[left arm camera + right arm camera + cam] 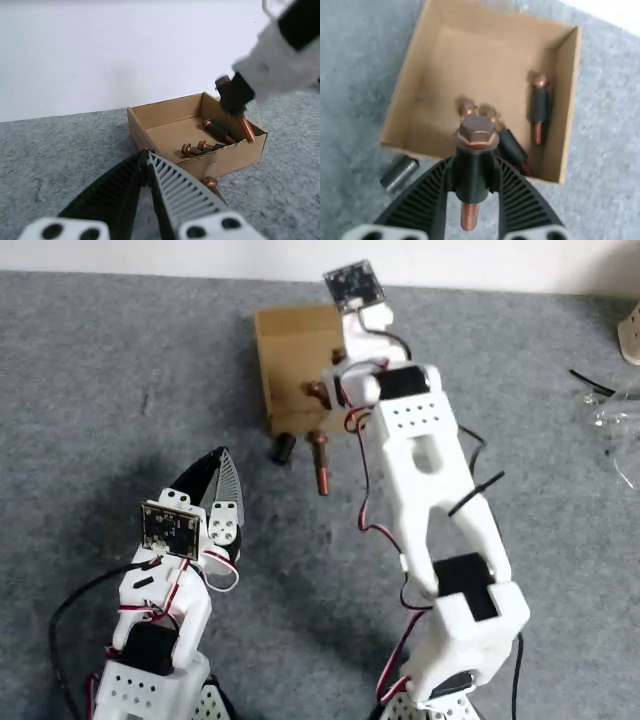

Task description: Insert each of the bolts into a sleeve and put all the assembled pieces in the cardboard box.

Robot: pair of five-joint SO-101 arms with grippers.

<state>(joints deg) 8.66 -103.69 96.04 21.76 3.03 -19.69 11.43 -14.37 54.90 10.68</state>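
While the left gripper (146,154) seems closed, the right gripper (473,162) clamps a black sleeve (472,177) — copper bolt (476,134) inside.

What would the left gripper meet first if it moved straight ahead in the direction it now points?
Most likely the cardboard box: the left gripper points at its near wall, close to a corner. Nothing shows between them, though depth is unclear.

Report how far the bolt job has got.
Done: assembled pieces lie in the box. In hand: the right gripper holds a sleeved bolt over the box. Left: a bare bolt and a loose sleeve lie on the table beside the box, not yet joined; the left gripper is shut and empty, apart from them.
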